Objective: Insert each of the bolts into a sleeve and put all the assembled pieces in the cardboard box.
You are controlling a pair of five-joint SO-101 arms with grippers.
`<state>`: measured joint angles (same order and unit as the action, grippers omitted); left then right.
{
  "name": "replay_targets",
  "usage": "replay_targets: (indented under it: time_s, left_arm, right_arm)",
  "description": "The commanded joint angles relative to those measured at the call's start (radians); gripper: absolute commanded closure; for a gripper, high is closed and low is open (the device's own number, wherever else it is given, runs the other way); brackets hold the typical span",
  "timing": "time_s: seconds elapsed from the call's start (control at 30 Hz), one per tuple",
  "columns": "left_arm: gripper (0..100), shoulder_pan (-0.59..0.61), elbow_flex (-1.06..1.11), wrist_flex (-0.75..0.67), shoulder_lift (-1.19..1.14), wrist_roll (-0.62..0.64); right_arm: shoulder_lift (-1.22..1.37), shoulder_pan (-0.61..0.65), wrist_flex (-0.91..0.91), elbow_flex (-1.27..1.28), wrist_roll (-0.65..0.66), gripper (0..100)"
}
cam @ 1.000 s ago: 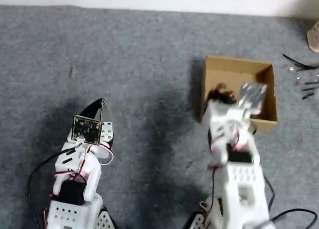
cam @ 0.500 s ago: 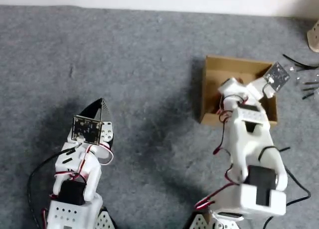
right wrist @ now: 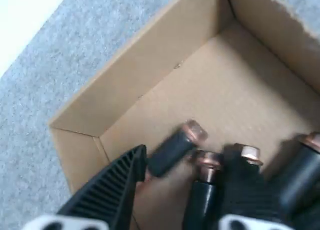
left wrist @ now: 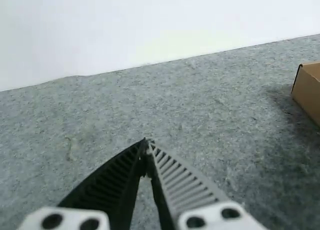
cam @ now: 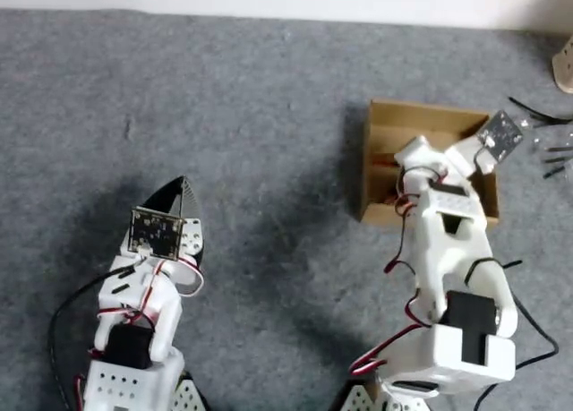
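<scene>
High view: L arm (cam: 143, 295) sits folded at the near-left of the grey mat (cam: 269, 98), forearm low. L gripper (cam: 183, 185) points away from its base over bare mat, well apart from the cardboard box (cam: 380, 124). R arm (cam: 448, 250) is stretched fwd from its base, wrist bent down over the box's near wall. Its wrist cam (cam: 500, 133) sticks out toward the box's far-right corner.

Left wrist view: L gripper (left wrist: 147, 149) has both fingers pressed together tip to tip, nothing btwn them. It is well above the mat (no contact w/ mat). One box corner (left wrist: 309, 87) shows off to the side.

Right wrist view: R gripper (right wrist: 190, 157) is inside the box, jaws spread wide, aimed at the box floor (right wrist: 235, 89). The assembled pieces (black sleeve, copper bolt head) lie on the floor:
- first piece (right wrist: 172, 149): just past the tip of the ribbed finger (right wrist: 112, 187).
- second piece (right wrist: 202, 190): btwn the jaws; can't tell if either finger touches it.
- third piece (right wrist: 300, 172): outside the other finger (right wrist: 247, 185).
- one more bolt head (right wrist: 249, 152): just beyond that finger's tip, sleeve hidden.
</scene>
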<state>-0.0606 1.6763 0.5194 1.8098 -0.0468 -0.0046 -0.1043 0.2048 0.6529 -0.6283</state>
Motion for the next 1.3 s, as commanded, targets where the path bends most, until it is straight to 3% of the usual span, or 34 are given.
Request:
replay_targets:
  time_s: [0.0, 0.17, 0.33, 0.6, 0.8, 1.0, 1.13, 1.27]
  left_arm:
    - [99, 0.012, 0.021, -0.006, 0.01, -0.008]
    - [99, 0.013, 0.021, -0.006, 0.01, -0.008]
    - [99, 0.013, 0.021, -0.006, 0.01, -0.008]
    - [99, 0.012, 0.021, -0.006, 0.01, -0.008]
    - [99, 0.012, 0.021, 0.012, 0.01, -0.008]
    - [99, 0.012, 0.021, 0.017, 0.01, -0.008]
    - [99, 0.012, 0.021, 0.08, 0.01, -0.008]
    - [99, 0.012, 0.021, 0.186, 0.01, -0.008]
  right_arm:
    - [-0.013, -0.012, -0.031, -0.048, -0.003, 67.6]
    - [-0.142, 0.012, 0.016, 0.013, -0.002, 74.6]
    - [-0.476, 0.119, 0.088, 0.205, 0.0, 85.0]
    - [-1.012, 0.216, 0.088, 0.59, 0.009, 85.2]
    - [-1.303, 0.216, 0.085, 0.858, 0.229, 85.2]
    - [-1.647, 0.209, 0.09, 1.112, 0.334, 85.2]
    - [-1.831, 0.216, 0.3, 1.175, 0.336, 85.6]
    - [-1.813, 0.211, 0.389, 1.161, 0.338, 85.6]
